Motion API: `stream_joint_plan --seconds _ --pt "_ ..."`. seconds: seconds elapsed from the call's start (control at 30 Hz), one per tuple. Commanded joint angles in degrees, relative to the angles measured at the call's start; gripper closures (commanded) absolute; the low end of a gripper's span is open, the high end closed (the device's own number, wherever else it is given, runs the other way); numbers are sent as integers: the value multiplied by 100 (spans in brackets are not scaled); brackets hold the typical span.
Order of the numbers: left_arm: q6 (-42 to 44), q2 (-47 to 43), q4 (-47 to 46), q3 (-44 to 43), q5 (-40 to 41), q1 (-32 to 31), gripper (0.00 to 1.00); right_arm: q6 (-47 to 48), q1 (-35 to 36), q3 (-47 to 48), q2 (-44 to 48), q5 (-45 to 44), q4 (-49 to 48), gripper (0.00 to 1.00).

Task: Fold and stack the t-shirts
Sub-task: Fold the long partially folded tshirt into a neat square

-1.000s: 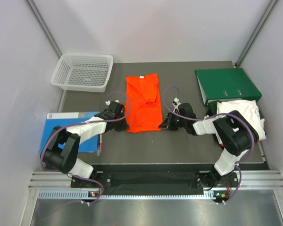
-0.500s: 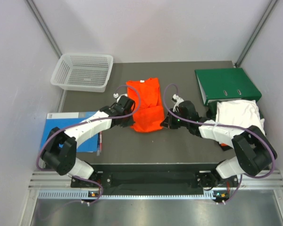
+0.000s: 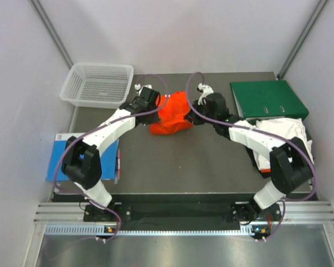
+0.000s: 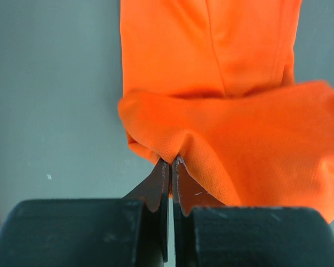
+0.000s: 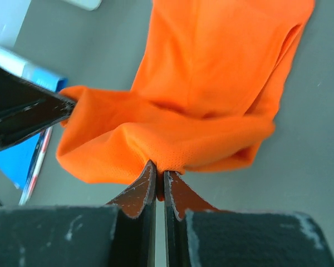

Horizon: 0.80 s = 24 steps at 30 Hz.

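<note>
An orange t-shirt (image 3: 173, 113) lies mid-table toward the far side, with its near end lifted and doubled back over the rest. My left gripper (image 3: 157, 109) is shut on the raised hem's left corner (image 4: 156, 147), and the fabric bunches at its closed tips (image 4: 171, 162). My right gripper (image 3: 191, 115) is shut on the right corner, pinching orange cloth (image 5: 211, 72) at its tips (image 5: 160, 168). A white t-shirt (image 3: 284, 132) lies crumpled at the right edge of the table.
A white mesh basket (image 3: 98, 84) stands at the far left. A green binder (image 3: 267, 99) lies at the far right, next to the white shirt. A blue book (image 3: 57, 162) with a pen beside it lies on the left edge of the grey mat (image 3: 178, 167).
Both grippers, shut on the orange shirt's near hem, have carried it away from the arm bases toward the far end, folding the lower half up over the upper half.
</note>
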<state>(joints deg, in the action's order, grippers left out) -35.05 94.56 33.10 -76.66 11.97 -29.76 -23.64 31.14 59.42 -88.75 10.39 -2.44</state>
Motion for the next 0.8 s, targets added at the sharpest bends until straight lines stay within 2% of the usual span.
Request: stream_joint_plan --seconds 0.0,0.4,0.77 --pt "297 387 56 -769 34 260 100 228 -309 658 -554 32 -11 98" --pt "613 1661 74 -2150 -247 708 100 360 -687 2335 -2277 543 -152 96" --pt "806 1986 -155 -2810 -370 981 100 421 -925 3163 -2726 604 -161 95"
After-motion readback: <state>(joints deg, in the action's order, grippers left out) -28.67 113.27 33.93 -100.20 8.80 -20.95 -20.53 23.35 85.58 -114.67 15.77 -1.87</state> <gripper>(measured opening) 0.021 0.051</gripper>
